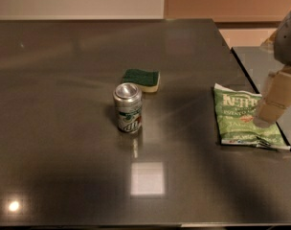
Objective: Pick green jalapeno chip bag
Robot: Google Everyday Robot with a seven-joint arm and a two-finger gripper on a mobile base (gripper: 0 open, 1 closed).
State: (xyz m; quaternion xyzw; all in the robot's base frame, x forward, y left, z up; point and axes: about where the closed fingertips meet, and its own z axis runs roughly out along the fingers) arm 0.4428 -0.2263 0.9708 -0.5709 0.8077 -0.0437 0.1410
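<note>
Seeing a dark, glossy grey tabletop point(64, 128) filling most of the view, catching a small bright glint low on the left and a pale square reflection at the lower middle. Finding a silver-and-green metal soda can point(128, 108) standing upright a little left of centre, top facing up. Noting a small rectangular sponge point(141, 79), dark green on top with a pale yellow underside, lying flat just behind and slightly right of the can, near it but not touching.

Moving right, finding the flat, crinkly green jalapeno chip bag point(236, 119) with large white lettering and a white top edge, lying face up near the tabletop's right edge, well apart from the can and the sponge. Spotting the beige, blocky gripper point(264, 120) reaching down from the upper right, hanging over the bag's right half and covering part of the print. Seeing it released, but being unable to tell whether touching the bag. Glimpsing a rounded grey arm segment point(289, 37) above the gripper, cut off by the right border.
</note>
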